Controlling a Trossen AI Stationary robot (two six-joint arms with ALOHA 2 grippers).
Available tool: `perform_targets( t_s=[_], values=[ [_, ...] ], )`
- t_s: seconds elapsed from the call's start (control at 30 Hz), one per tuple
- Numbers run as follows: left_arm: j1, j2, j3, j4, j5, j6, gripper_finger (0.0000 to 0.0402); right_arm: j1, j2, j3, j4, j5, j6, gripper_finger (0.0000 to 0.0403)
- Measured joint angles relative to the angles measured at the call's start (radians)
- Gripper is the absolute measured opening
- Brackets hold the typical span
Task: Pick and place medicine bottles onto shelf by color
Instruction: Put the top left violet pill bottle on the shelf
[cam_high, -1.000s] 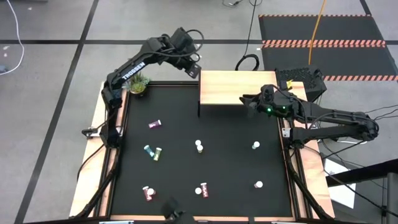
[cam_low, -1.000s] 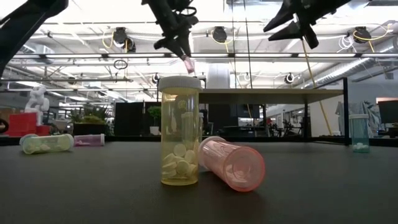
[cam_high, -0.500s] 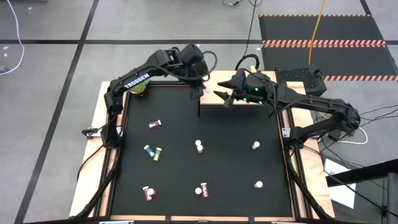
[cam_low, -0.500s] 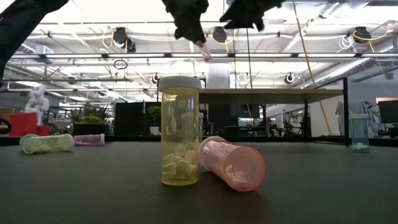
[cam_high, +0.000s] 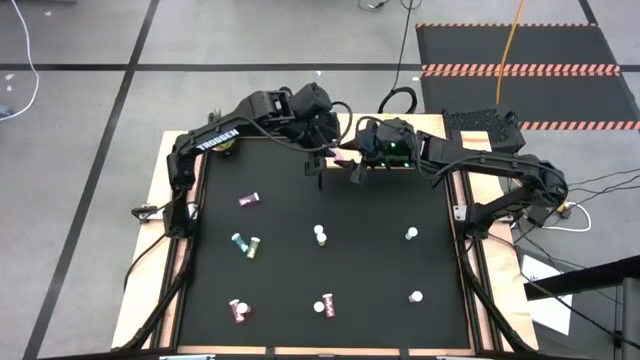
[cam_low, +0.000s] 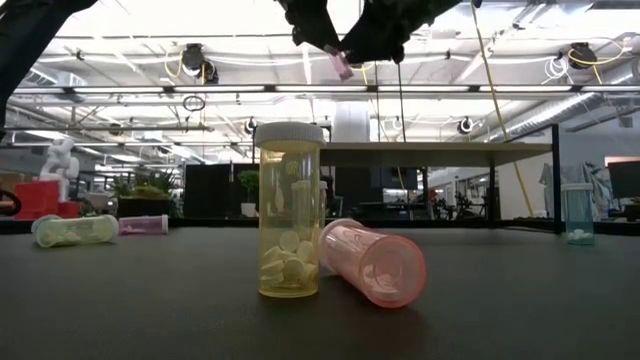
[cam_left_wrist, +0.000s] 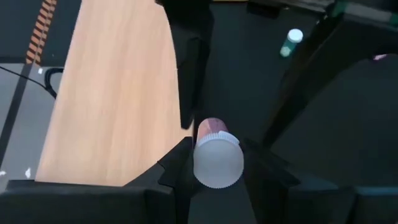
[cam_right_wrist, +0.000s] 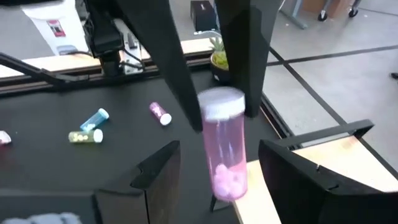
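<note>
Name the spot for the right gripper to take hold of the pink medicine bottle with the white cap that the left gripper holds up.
Grip the pink medicine bottle on its clear body, below the white cap. The left gripper clamps the cap end, so only the body hangs free. Come in level from the side: the right gripper is open with a finger on either side of the round body, so it can close across it.

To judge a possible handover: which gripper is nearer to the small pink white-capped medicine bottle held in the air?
Left. The left gripper is shut on the pink medicine bottle; the right gripper faces it, open, a finger on either side, not touching.
</note>
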Motion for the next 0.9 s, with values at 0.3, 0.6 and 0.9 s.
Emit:
perform_targets(
  t_s=[0.3, 0.6, 0.9],
  values=[
    [0.001, -0.029, 0.000, 0.043, 0.021, -0.046, 0.0122, 0.001, 0.003, 0.000, 0.003, 0.000, 0.022, 0.0210],
    [0.000, -0.033, 0.000, 0.041, 0.028, -0.095, 0.0122, 0.001, 0.003, 0.000, 0.009, 0.000, 0.043, 0.0139],
    [0.000, -0.038, 0.000, 0.049, 0.026, -0.140, 0.0124, 0.001, 0.003, -0.001, 0.026, -0.002, 0.077, 0.0077]
  ],
)
